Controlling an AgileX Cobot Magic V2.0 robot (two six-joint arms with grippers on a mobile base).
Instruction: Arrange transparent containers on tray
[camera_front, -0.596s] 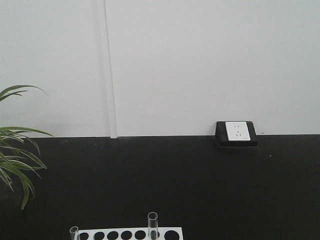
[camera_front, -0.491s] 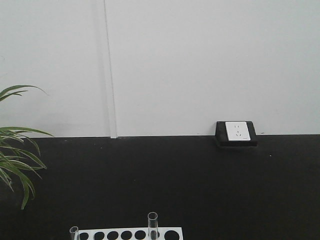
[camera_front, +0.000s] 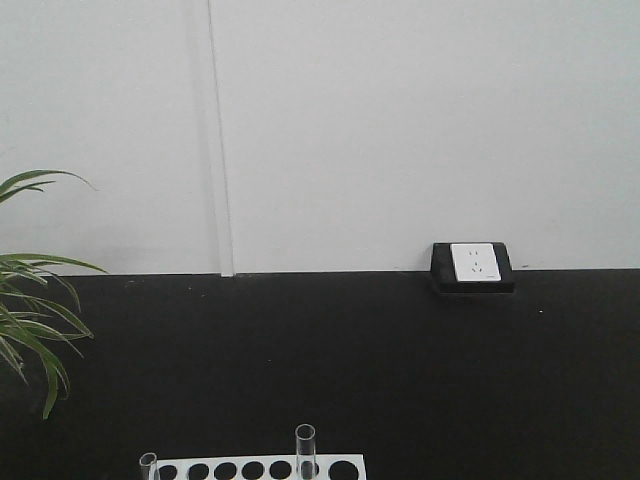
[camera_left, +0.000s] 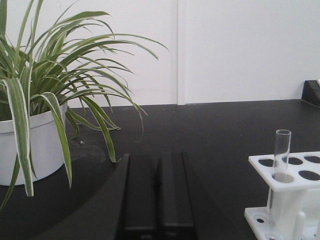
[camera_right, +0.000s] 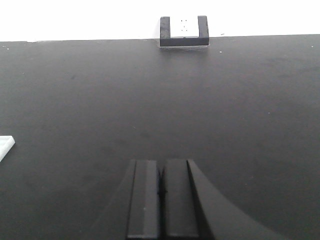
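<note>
front view: black bench (camera_front: 400, 380) against a white wall (camera_front: 400, 120). socket (camera_front: 473, 263) in a black box sits at the back edge, toward the right. plant (camera_front: 30, 320) leaves reach in over the left edge. white rack (camera_front: 262, 460) at the near edge, mostly cut off by the frame, with a row of round holes showing. first tube (camera_front: 305, 450) stands upright in a hole toward the rack's right end. second tube (camera_front: 148, 465) is at the rack's left end, only its rim showing. the other holes in that row look dark.

left wrist view: left end effector (camera_left: 159, 157) has its fingers pressed together, nothing between them, low over the bench. the plant stands in a white pot (camera_left: 35, 145) on one side. on the other side is the rack, with one tube (camera_left: 281, 160) upright in a corner hole, clear and seemingly empty. cannot tell which of the two it is. the end effector is apart from the rack.

right wrist view: right end effector (camera_right: 161, 162) has its fingers pressed together, holding nothing, and points across bare bench toward the socket at the back edge. a rack corner shows at the frame's left edge, well apart from the fingers.
</note>
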